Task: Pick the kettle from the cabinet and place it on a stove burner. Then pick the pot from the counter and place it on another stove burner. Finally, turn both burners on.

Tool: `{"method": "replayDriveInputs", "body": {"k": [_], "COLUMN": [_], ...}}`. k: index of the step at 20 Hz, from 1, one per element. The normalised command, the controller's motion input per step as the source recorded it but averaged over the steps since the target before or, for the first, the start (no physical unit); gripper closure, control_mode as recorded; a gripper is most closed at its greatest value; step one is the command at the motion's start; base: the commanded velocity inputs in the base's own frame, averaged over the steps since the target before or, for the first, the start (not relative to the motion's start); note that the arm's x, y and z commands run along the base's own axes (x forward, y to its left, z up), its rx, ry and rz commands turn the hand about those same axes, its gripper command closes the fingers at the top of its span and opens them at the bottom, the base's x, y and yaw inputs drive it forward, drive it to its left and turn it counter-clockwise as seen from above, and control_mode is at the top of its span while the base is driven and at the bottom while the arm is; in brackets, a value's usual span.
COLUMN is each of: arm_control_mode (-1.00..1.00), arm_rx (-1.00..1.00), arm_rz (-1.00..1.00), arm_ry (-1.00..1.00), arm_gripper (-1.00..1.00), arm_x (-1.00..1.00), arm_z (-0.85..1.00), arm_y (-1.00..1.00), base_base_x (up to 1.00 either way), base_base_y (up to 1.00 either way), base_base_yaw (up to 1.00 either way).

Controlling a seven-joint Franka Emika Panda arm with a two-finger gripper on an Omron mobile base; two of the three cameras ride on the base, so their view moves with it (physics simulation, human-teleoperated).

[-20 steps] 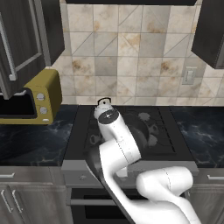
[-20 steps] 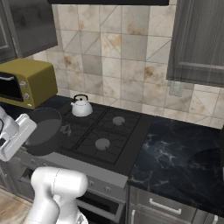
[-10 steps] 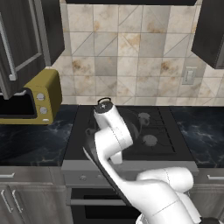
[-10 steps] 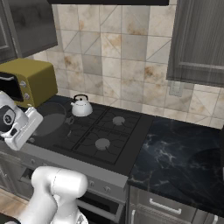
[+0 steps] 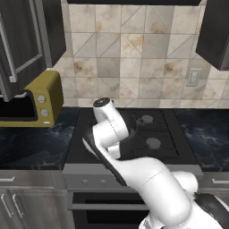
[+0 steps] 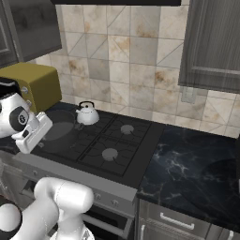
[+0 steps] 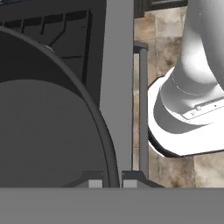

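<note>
Your hand (image 7: 110, 181) is shut tight on the rim of the pot (image 7: 43, 131). In the hand view, the two dark fingertips (image 7: 131, 178) stand close together, and the thin pot wall runs between them.

There is one pot. In the right base view you can see it as a wide, dark, round thing at the front left corner of the stove (image 6: 140, 157), just beside your white arm. You cannot tell whether it sits on the stove or hangs a little above it.

There is one kettle (image 6: 87, 114). It is small and silver, with a thin black handle. It stands upright on the back left burner, behind the pot and apart from it.

You can count two bare burners on the right half of the stove: one at the back (image 6: 127, 129) and one at the front (image 6: 109, 153). Nothing sits on them.

There is one yellow microwave (image 6: 40, 84) on the counter (image 6: 187, 164), left of the stove. Above it, one dark cabinet (image 5: 18, 40) door stands open, with one long silver bar handle.
</note>
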Motion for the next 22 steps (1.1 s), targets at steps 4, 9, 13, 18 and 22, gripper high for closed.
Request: {"method": "replayDriveInputs", "body": {"k": [4,9,13,18,22], "arm_control_mode": [-1.00,-1.00,-1.00,-1.00,-1.00], "arm_rx": [0.01,0.01,0.00,0.00,0.00], "arm_rz": [0.04,0.05,0.05,0.04,0.01], "arm_ry": [0.09,0.07,0.03,0.01,0.00], "arm_gripper": [1.00,1.00,1.00,1.00,1.00], "arm_x": [0.43,0.35,0.28,0.02,0.03], "arm_z": [-0.13,-0.16,-0.16,-0.17,-0.16], "arm_y": [0.09,0.14,0.10,0.00,0.00], "base_base_x": [0.00,0.00,0.00,0.00,0.00], "base_base_y": [0.00,0.00,0.00,0.00,0.00], "base_base_yaw": [0.00,0.00,0.00,0.00,0.00]}}
